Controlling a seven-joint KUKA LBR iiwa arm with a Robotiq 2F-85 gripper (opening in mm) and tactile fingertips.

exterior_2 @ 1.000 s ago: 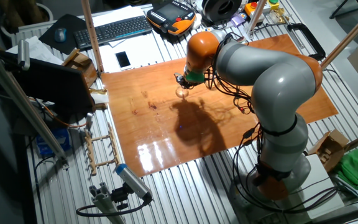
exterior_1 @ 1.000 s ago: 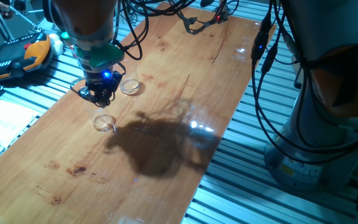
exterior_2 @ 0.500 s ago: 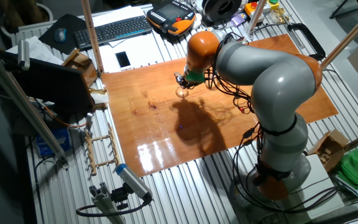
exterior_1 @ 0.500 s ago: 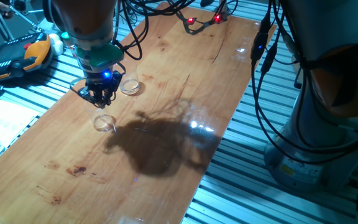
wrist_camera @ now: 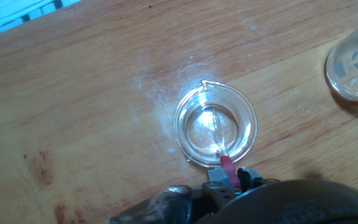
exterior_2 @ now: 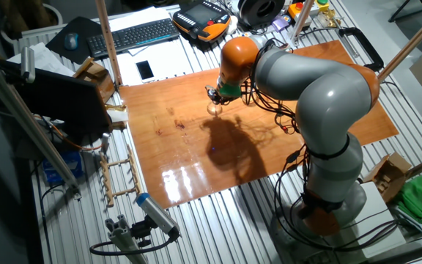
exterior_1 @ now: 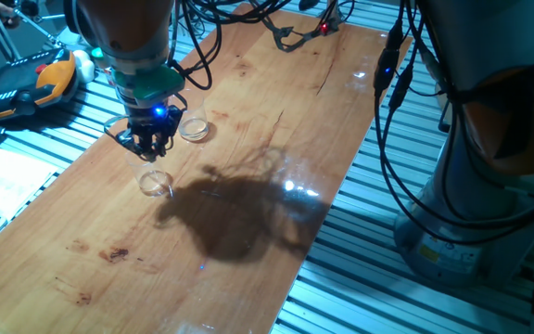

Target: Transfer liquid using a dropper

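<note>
Your gripper point(wrist_camera: 229, 180), clamped on the dropper point(wrist_camera: 219, 142), hangs over the beaker point(wrist_camera: 215, 124); keep its tip centred there

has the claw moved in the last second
No. The claw sits at the same spot above the near cup, beside the far cup.

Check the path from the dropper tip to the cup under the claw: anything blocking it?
Nothing visible does. In the hand view the dropper hangs from the claw straight over the open cup, its clear tip already inside the rim. The second cup sits off to the side, apart.
</note>
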